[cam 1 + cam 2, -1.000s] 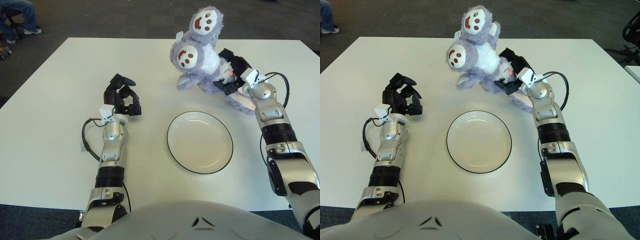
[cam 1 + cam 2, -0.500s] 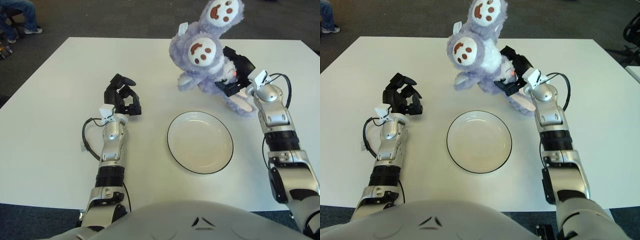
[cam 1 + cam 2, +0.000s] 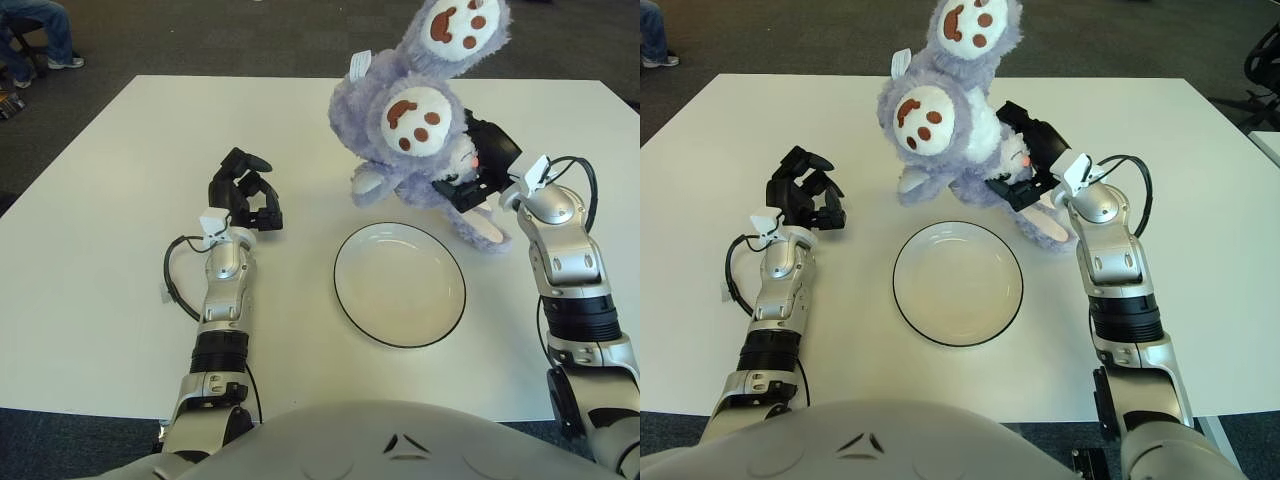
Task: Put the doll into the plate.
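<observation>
A fluffy purple doll (image 3: pixel 415 125) with brown paw pads is lifted upside down above the white table, feet up, just behind the plate. My right hand (image 3: pixel 476 168) is shut on the doll's head, near its white face and pink nose. The white plate (image 3: pixel 400 285) with a thin dark rim lies empty at the table's middle, in front of the doll. My left hand (image 3: pixel 247 192) shows to the left of the plate, fingers curled, holding nothing.
The white table (image 3: pixel 90 230) reaches to the far edge, with dark carpet beyond. A seated person's legs (image 3: pixel 40 30) show at the far left corner. A black cable (image 3: pixel 175 280) loops by my left forearm.
My right hand has raised the doll and brought it nearer, toward the plate's far rim; the doll tipped further, feet higher. The left hand has not moved.
</observation>
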